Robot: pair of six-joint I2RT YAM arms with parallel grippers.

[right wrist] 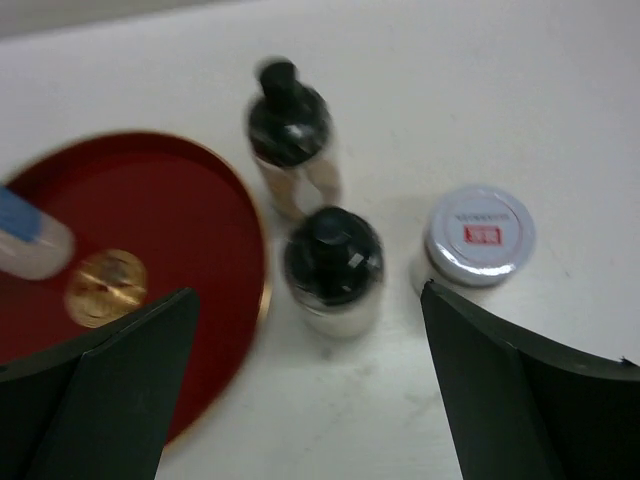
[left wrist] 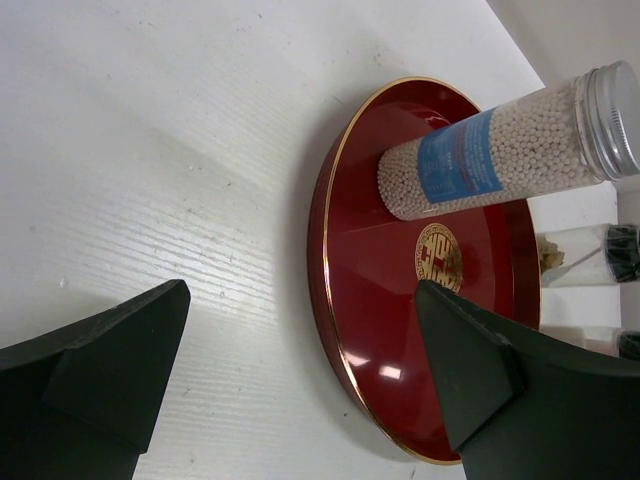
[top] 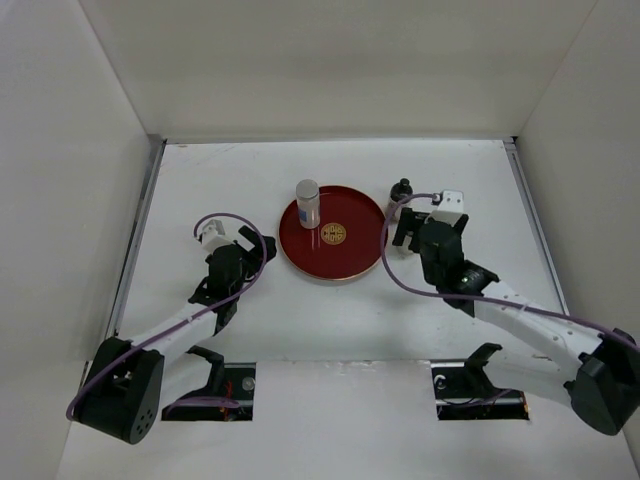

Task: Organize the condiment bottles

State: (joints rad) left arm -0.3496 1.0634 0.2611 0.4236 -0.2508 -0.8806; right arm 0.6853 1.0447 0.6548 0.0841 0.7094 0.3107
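Evidently early stage: bead-filled bottle (left wrist: 480,160) on red tray (left wrist: 370,300); black-capped bottles (right wrist: 333,262), lilac-capped jar (right wrist: 478,235) outstanding (beside tray); left pincer (left wrist: 302,290), right pincer (right wrist: 308,300) agape, empty.

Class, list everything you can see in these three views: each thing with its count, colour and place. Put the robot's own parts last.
Tray: one, red with gold rim and gold emblem, middle of the table.
Pale bottle: one, whitish beads, blue label, silver cap, standing on the tray's far left part.
Black-capped bottles: two, dark tops, pale bodies, on the table just right of the tray.
Lilac-capped bottle: one, pale lid with a red mark, on the table right of those two.
Table: one, white.
Left gripper: one, black fingers, open and empty, left of the tray.
Right gripper: one, black fingers, open and empty, over the three off-tray bottles.
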